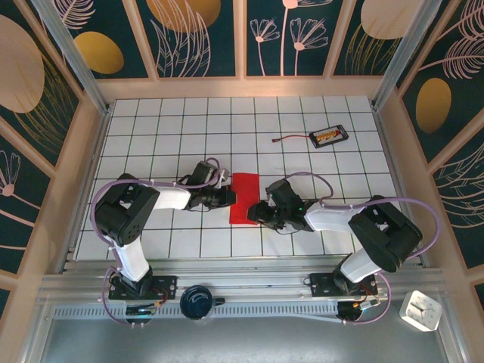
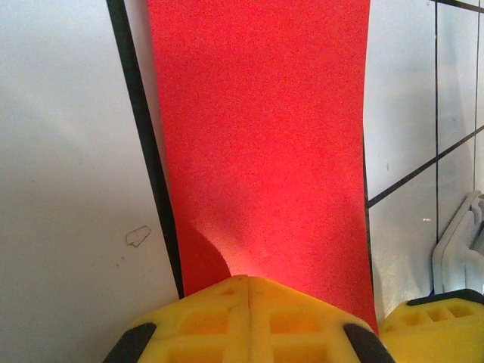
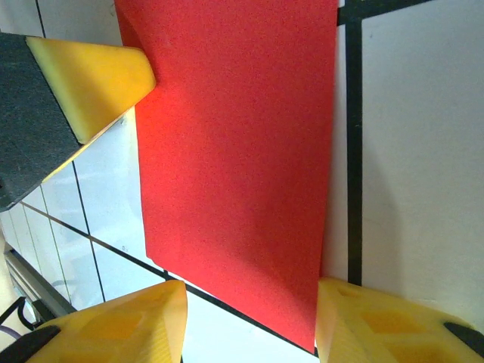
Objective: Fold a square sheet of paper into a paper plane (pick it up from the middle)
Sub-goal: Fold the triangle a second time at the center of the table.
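The square sheet of paper [image 1: 244, 193] looked light and limp, best pinched edgewise; left claw [image 1: 228, 198] gripped one edge, right claw [image 1: 255, 214] stood open at the opposite edge.

Robot lab cell: a boxed-in test bench, not a home or shop. Evidence: the worktop [image 1: 151, 128] is a white board ruled with a black grid. Aluminium extrusion posts [image 1: 70, 57] stand at the corners, and a slotted metal rail [image 1: 242, 287] runs along the near edge. Two small arms, left arm [image 1: 125, 215] and right arm [image 1: 386, 234], are bolted to that rail side by side, with purple cables [image 1: 414, 201] looped loose over them. Walls are wood-framed panels [image 1: 200, 38] printed with dark teal leaf-and-flower art. A small black tray on a cable [image 1: 329, 136] lies far right on the grid — a white clock [image 1: 420, 311] sits outside the frame at the near right corner.
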Robot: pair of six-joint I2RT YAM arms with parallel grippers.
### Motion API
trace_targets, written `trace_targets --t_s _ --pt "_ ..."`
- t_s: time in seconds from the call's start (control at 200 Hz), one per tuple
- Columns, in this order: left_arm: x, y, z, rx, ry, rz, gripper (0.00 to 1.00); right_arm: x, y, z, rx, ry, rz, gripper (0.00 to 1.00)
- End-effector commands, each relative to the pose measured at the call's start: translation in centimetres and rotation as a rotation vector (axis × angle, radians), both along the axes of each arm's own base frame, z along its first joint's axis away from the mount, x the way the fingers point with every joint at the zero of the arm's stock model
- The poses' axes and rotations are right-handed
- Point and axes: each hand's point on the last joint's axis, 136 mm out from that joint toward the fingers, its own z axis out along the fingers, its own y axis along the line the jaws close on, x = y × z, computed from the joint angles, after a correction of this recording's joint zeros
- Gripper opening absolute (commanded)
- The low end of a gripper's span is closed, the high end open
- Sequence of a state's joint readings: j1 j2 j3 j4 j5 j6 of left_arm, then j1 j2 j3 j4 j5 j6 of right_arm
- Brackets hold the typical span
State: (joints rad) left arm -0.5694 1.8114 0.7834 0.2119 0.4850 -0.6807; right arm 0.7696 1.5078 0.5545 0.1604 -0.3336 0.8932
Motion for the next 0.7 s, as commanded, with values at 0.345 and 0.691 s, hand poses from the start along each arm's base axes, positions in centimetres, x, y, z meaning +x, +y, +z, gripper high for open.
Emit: trace_targets --t_s 0.345,0.691 --pt "-1.4 1.2 -2.5 0.072 0.059 -0.009 0.01 1.0 -0.3 0.9 -0.026 -0.028 -0.014 0.47" --pt "-1.4 1.3 -2.5 0.072 0.059 -0.01 0.01 1.5 -0.1 1.4 -0.004 -0.04 -0.023 0.45"
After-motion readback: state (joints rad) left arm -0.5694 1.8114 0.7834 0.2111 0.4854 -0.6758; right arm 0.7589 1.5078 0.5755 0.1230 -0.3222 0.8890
